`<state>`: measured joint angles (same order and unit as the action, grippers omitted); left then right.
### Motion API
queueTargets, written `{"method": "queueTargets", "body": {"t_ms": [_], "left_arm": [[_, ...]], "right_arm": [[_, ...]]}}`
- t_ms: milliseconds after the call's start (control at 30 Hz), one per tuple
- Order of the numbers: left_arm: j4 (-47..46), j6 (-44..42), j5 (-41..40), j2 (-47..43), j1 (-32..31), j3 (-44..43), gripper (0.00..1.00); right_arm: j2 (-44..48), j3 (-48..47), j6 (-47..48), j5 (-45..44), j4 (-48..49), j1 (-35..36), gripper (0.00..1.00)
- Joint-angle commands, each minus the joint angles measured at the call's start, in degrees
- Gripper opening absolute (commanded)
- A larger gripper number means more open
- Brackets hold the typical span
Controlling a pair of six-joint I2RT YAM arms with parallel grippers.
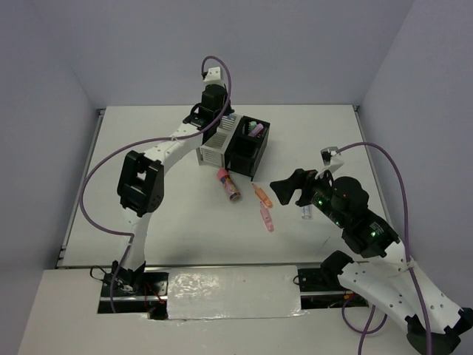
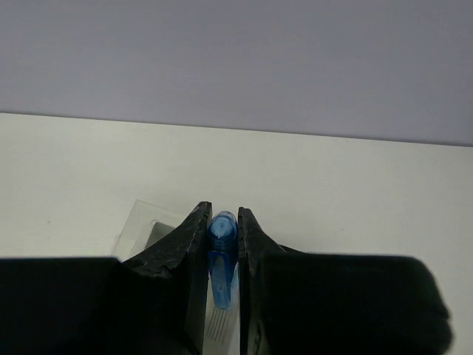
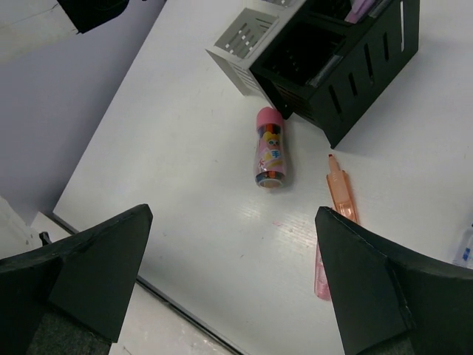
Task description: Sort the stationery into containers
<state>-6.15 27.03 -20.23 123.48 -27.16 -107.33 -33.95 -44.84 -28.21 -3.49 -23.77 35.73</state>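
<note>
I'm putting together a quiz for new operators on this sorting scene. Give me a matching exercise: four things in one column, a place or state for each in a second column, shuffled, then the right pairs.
Things
1. blue pen
2. pink-capped tube
3. purple pen
4. right gripper

Place or state
A. open above the table, holding nothing
B. inside the black box
C. clamped in the left gripper
D. lying on the table beside the black box

Pairs: 1-C, 2-D, 3-B, 4-A

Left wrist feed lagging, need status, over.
Left fingers shut on blue pen, over white box. Right fingers open, empty. Pink tube, orange pen on table.
</note>
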Motion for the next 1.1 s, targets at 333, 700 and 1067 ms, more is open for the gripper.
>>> {"method": "queueTargets", "body": {"t_ms": [333,700,1067], "left_arm": [[-0.7,1.6,-0.6,-10.6,1.1,2.5,0.99],[23.5,7.7,5.2,-44.6,-0.3,14.7,0.99],[32.7,10.3,12.1,-71.4,-0.6,45.5,0.99]], "right_arm": [[-17.0,2.1,-0.5,-4.6,2.7,-0.3,1.0],[-32.6,4.1,-2.7,-11.9,2.1,0.5,0.88],[-46.2,2.6,-5.1,-12.6,4.1,9.3,0.67]]}}
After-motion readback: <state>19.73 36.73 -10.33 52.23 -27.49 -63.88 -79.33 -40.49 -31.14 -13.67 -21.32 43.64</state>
